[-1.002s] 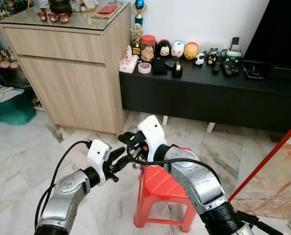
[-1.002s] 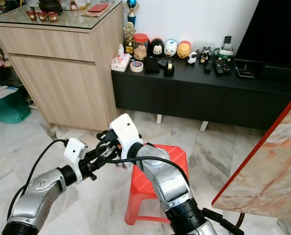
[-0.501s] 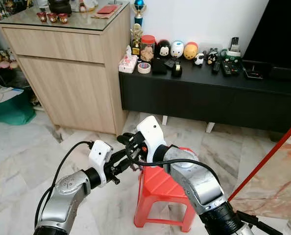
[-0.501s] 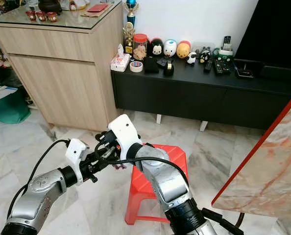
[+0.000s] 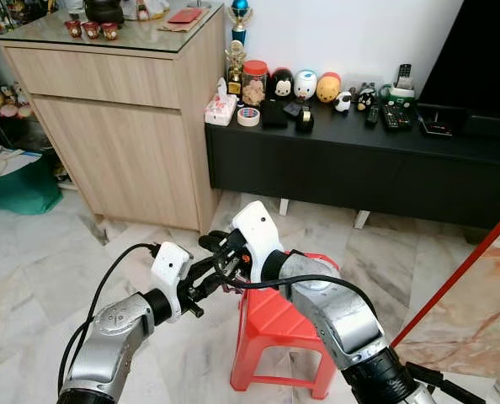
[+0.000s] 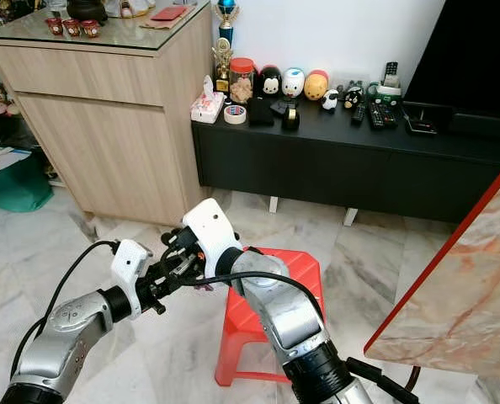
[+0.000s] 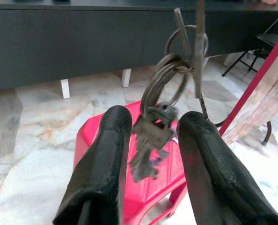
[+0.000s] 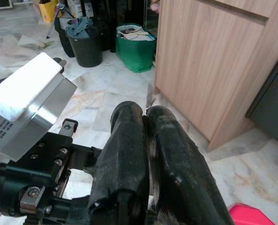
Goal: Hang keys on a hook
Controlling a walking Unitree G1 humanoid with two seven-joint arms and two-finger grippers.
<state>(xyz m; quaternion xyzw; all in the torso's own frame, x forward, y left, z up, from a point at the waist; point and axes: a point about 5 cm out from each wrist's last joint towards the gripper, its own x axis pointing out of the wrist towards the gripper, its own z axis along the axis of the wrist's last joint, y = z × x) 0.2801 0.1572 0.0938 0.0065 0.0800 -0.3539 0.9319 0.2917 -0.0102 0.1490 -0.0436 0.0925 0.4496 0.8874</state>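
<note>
The right gripper [image 8: 146, 154] has its two black fingers [image 8: 122, 154] pressed tight together, apparently pinching the ring from which the bunch of keys [image 7: 155, 126] hangs. The keys dangle between the spread fingers [image 7: 106, 159] of the left gripper [image 7: 150, 140], which is open and, as far as can be seen, not touching them. Both grippers meet by the far-left corner of the red plastic stool [image 5: 279, 324].

Against the frames from a second ago, little has shifted: the right wrist has barely moved, and the keys hang between the left fingers. That reads as a handover in the making, with the left fingers yet to close.

Beyond stand the wooden cabinet [image 5: 124, 118] and the black TV console [image 5: 359, 160], whose surface carries figurines and remotes, on a marble floor [image 5: 31, 261]. No hook can be made out, so the hanging itself looks well off.
</note>
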